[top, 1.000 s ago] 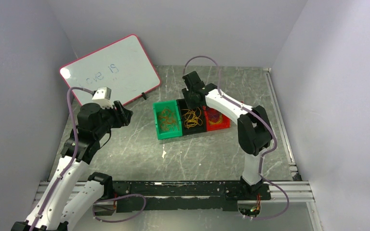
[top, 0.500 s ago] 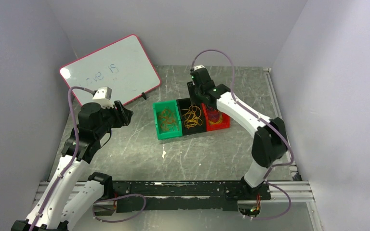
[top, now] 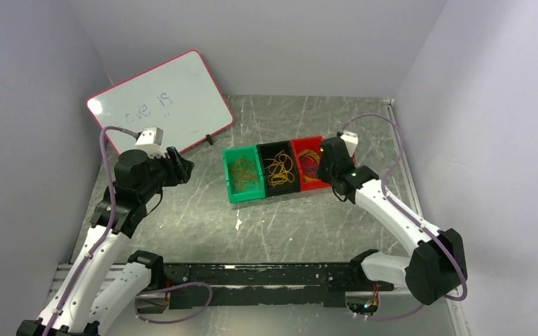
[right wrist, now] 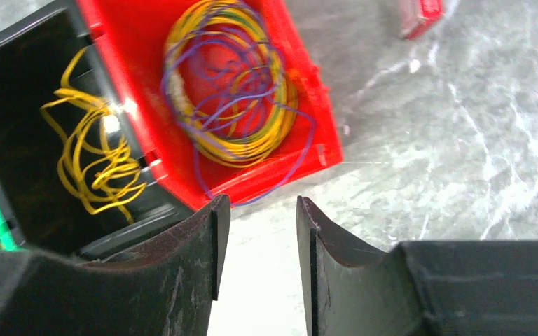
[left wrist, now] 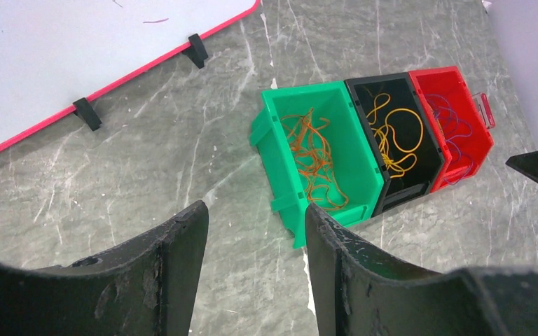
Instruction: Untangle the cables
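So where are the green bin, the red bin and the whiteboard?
green bin (left wrist: 305, 99), left wrist view, its far inner wall.
red bin (right wrist: 132, 59), right wrist view, bare inner side wall.
whiteboard (top: 161, 105), top external view, middle of its face.

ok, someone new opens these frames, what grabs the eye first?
Three bins in a row mid-table: a green bin with orange wire loops, a black bin with yellow wire loops, a red bin with a yellow-and-purple coil. The right gripper hangs open and empty just beside the red bin. A pink-rimmed whiteboard leans at the back left.
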Controlling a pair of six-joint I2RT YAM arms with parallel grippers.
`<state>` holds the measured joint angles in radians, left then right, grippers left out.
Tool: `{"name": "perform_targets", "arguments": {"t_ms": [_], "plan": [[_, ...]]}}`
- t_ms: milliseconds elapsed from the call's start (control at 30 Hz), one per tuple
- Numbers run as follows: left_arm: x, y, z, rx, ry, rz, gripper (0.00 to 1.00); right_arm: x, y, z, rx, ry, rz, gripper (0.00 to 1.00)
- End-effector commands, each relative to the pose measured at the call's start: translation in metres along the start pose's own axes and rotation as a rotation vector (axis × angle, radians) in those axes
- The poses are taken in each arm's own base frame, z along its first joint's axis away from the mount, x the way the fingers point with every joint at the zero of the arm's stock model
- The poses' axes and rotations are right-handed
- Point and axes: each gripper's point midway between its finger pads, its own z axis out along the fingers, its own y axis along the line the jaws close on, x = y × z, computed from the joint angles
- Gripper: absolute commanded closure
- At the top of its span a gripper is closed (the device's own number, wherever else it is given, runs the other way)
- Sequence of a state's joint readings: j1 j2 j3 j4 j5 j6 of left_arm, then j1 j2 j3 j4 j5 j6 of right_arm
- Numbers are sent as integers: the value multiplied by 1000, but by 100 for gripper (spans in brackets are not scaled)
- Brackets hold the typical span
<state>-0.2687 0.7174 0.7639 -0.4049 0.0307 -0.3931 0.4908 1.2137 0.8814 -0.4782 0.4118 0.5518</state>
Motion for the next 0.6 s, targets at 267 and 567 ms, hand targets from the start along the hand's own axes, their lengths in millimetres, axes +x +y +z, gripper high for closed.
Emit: {"name": "perform_targets", "arguments": {"t_ms": [267, 567], "plan": [[-2, -3, -1, 27, -20, -13, 42, 16, -30, 37, 56, 13, 199, 60], [-2, 0, -2, 11, -15, -7, 42, 18, -31, 56, 58, -14, 269, 66]]}}
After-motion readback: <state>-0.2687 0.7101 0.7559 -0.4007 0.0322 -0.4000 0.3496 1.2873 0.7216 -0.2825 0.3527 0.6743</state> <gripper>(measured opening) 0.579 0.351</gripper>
